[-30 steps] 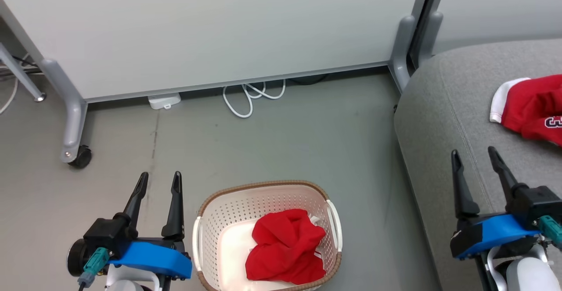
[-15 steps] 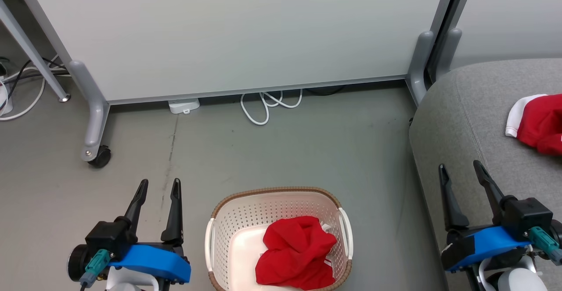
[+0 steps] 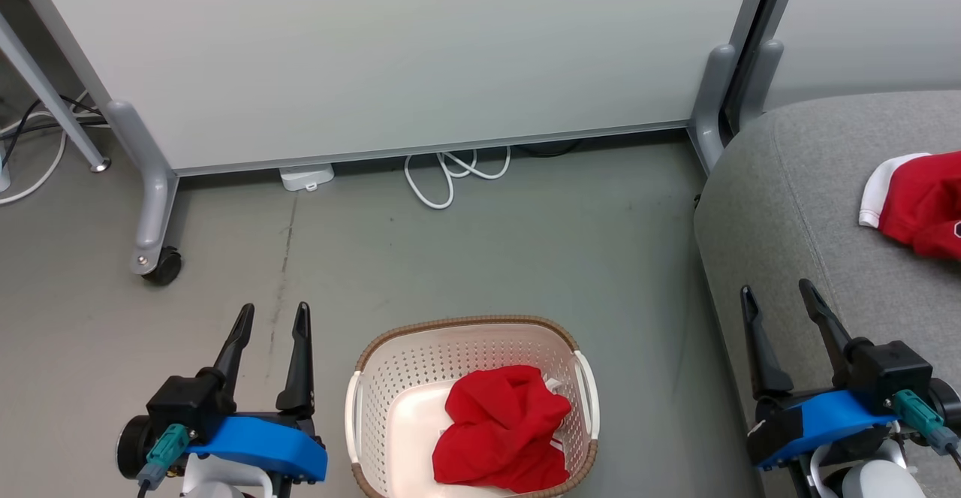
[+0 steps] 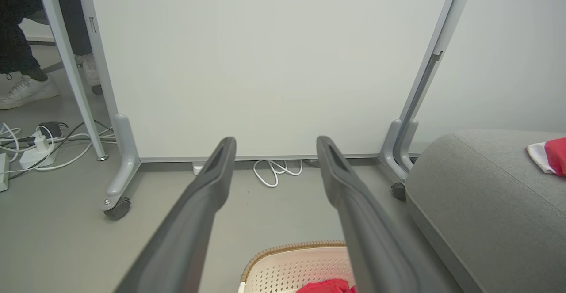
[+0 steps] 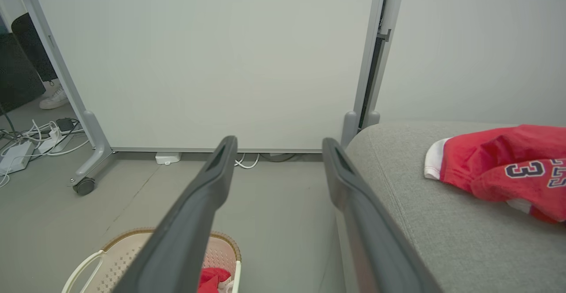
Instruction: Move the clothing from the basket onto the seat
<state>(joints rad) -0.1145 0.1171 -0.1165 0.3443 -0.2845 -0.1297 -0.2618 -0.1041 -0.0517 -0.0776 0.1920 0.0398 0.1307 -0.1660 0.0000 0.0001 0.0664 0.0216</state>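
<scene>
The head view's right edge cuts off the red garment (image 3: 920, 201) lying on the seat (image 3: 788, 205).

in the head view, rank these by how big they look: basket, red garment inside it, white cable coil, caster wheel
1. basket
2. red garment
3. white cable coil
4. caster wheel
The coil and wheel lie farther from the camera, so this is apparent size only.
</scene>
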